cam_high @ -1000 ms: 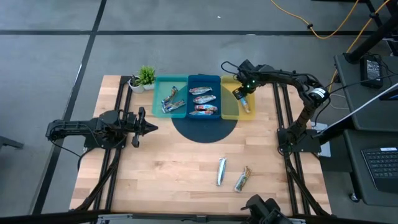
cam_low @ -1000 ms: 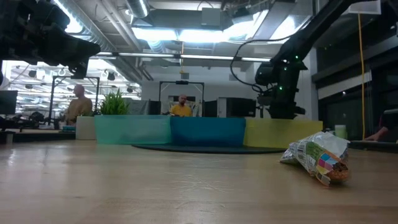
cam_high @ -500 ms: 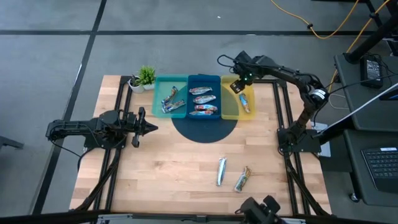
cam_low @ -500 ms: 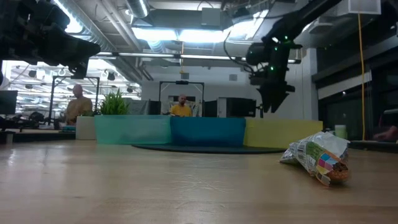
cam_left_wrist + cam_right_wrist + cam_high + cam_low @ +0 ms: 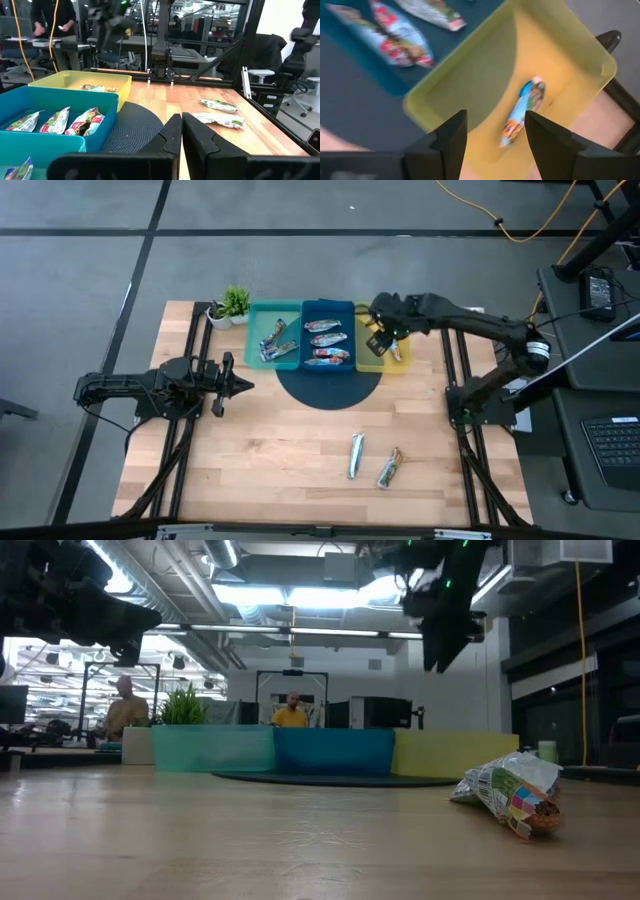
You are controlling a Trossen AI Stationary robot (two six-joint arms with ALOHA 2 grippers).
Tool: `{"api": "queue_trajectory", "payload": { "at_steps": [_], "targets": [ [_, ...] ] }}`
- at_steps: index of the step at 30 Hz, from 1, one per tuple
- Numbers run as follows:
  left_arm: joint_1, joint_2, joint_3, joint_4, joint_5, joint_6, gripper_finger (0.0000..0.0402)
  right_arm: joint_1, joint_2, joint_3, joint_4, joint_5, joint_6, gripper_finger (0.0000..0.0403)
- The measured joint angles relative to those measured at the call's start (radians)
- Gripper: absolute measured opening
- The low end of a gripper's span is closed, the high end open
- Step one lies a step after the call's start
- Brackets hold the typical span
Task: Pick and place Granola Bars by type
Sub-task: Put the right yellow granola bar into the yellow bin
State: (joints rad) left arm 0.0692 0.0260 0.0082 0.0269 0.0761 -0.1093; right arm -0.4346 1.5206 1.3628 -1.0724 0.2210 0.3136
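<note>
Above the yellow tray (image 5: 366, 358), my right gripper (image 5: 496, 131) has lifted clear, jaws now apart and empty; the multicoloured bar (image 5: 522, 111) it carried a second ago lies alone on the tray's smooth plastic floor. That placement looks done. Two crinkled, shiny-wrapped bars (image 5: 356, 455) (image 5: 389, 467) wait on the wooden table (image 5: 260, 450). The left gripper (image 5: 236, 386) rests aside, jaws together, over the table's left half.

trays (image 5: 302, 306): 3 (teal, blue, yellow) | granola bars (image 5: 356, 455): 2 loose on table, 1 in yellow, 4 in blue, teal count unclear | potted plant (image 5: 234, 304): 1
</note>
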Motion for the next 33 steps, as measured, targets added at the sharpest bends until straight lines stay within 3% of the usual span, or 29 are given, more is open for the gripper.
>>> {"api": "queue_trajectory", "payload": {
  "at_steps": [10, 20, 29, 33],
  "targets": [
    [0.0, 0.0, 0.0, 0.0, 0.0, 0.0, 0.0005, 0.366, -0.111, 0.0, -0.193, 0.079, 0.517, 0.02],
    [0.0, 0.0, 0.0, 0.0, 0.0, 0.0, 0.0004, 0.745, -0.083, 0.0, -0.281, 0.072, 1.13, 0.02],
    [0.0, 0.0, 0.0, 0.0, 0.0, 0.0, 0.0008, 0.965, 0.03, 0.0, -0.268, -0.07, 1.51, 0.02],
    [0.0, 0.0, 0.0, 0.0, 0.0, 0.0, 0.0004, 1.02, 0.078, 0.0, -0.226, -0.086, 1.624, 0.02]
  ]
}}
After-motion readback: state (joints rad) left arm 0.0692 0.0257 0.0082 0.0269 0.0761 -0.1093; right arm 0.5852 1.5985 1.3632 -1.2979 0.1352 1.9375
